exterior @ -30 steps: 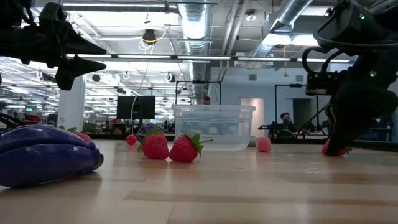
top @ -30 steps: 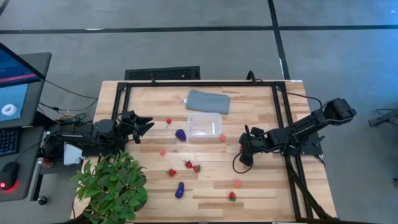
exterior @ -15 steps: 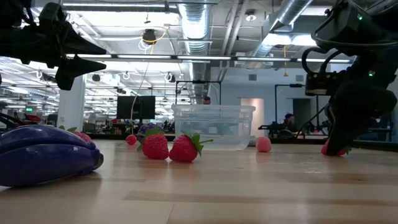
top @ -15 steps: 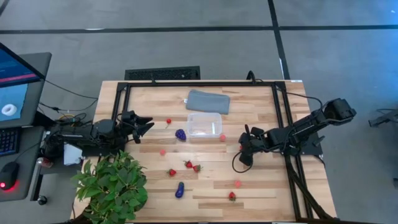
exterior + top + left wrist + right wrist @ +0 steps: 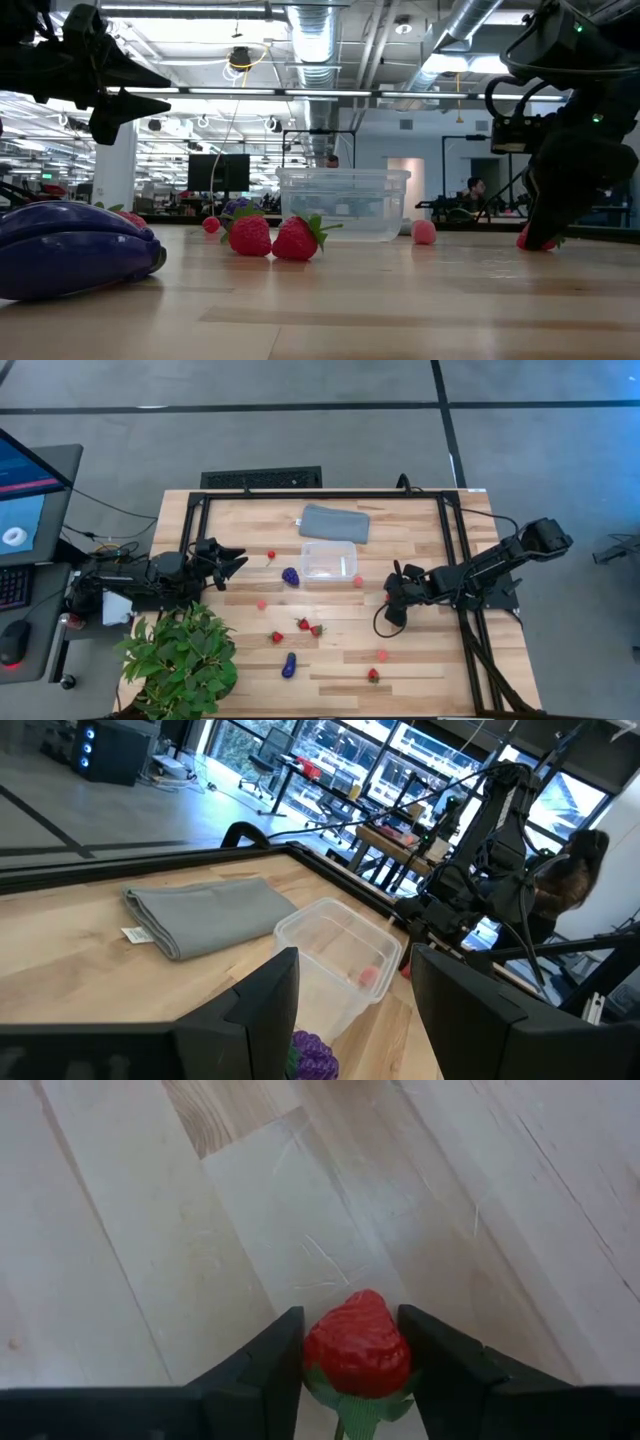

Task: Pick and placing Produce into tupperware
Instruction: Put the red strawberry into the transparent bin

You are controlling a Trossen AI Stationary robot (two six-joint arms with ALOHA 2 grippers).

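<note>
Right gripper (image 5: 352,1355) is down at the wood, fingers squeezing a strawberry (image 5: 356,1345) between them, seemingly ready to lift. The tupperware (image 5: 329,561) sits beyond it towards the left arm, nearly empty. Farther off, the left gripper (image 5: 232,563) hovers half open, waiting.

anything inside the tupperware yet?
Nothing shows inside the tupperware; a pink piece lies outside its corner. The right gripper grips a strawberry on the table.

Grey floor (image 5: 300,430) around my wooden table (image 5: 420,660), monitor (image 5: 22,490) at my left, ceiling ducts (image 5: 310,40), office windows (image 5: 300,750) beyond.
</note>
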